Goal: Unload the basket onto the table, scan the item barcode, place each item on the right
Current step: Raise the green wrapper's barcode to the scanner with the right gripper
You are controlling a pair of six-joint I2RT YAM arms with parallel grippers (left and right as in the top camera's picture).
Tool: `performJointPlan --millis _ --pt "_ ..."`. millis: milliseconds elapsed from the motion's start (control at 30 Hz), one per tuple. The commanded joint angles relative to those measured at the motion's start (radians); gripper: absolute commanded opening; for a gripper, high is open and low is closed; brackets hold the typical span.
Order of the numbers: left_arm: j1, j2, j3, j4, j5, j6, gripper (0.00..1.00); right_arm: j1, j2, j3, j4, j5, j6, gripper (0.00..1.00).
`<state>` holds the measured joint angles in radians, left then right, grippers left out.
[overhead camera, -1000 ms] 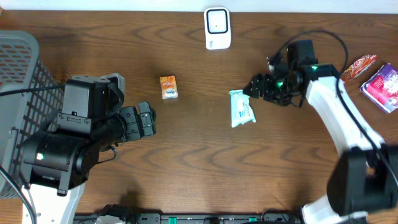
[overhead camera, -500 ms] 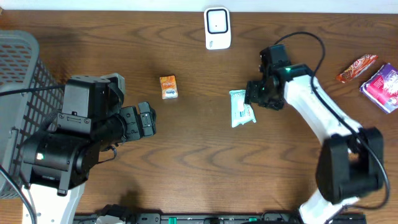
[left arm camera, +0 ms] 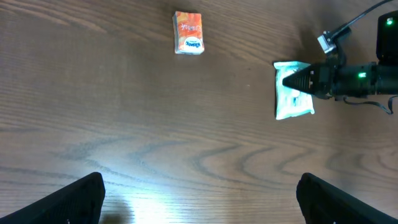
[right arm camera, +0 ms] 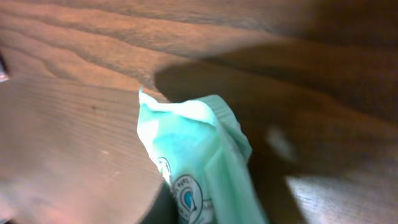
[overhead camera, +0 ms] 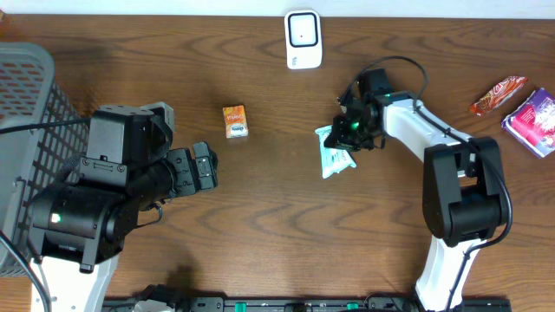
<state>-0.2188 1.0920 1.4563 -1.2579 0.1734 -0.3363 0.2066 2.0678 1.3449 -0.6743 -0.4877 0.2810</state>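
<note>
Overhead view: the left hand (overhead camera: 204,169) gapes empty at near left, well apart from the mint-green packet (overhead camera: 336,158), which lies long axis near-to-far, right of centre on the table (overhead camera: 277,243), its far end pinched in the closed right hand (overhead camera: 345,132), scanner (overhead camera: 303,39) beyond.

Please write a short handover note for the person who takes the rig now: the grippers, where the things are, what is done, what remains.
Left gripper: open, holds nothing, over the table on its own side.
Right gripper: shut on the upper edge of the mint-green packet, which seems to lie on the table, not yet lifted.
White scanner: at the far edge, beyond the packet.
Small orange box: untouched, apart from both grippers.
Done: packet gripped.
Left: lift it and show its barcode to the scanner. No view shows the barcode.
</note>
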Motion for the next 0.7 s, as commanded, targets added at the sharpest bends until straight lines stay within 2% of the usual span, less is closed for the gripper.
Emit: performJointPlan --millis 0,167,233,300,367,467,567,667 --pt "0.0 0.0 0.003 -0.003 -0.006 0.01 0.98 -0.036 0.007 -0.011 -0.033 -0.106 0.003 0.01" --pt "0.0 0.0 0.003 -0.003 -0.006 0.01 0.98 -0.084 -0.075 -0.003 0.01 -0.533 0.037 0.01" --pt "0.0 0.0 0.003 -0.003 -0.006 0.01 0.98 -0.099 -0.1 -0.003 0.064 -0.724 0.154 0.02" --pt "0.0 0.0 0.003 -0.003 -0.006 0.01 0.98 -0.102 -0.11 -0.003 0.107 -0.811 0.29 0.03" --pt "0.0 0.0 0.003 -0.003 -0.006 0.01 0.98 -0.101 -0.11 -0.003 0.128 -0.84 0.428 0.02" --pt "0.0 0.0 0.003 -0.003 -0.006 0.01 0.98 -0.093 -0.11 -0.004 0.126 -0.859 0.514 0.02" --pt "0.0 0.0 0.003 -0.003 -0.006 0.01 0.98 -0.079 -0.11 -0.004 0.196 -0.747 0.474 0.01" --pt "0.0 0.0 0.003 -0.003 -0.006 0.01 0.98 -0.048 -0.11 -0.004 0.274 -0.512 0.444 0.01"
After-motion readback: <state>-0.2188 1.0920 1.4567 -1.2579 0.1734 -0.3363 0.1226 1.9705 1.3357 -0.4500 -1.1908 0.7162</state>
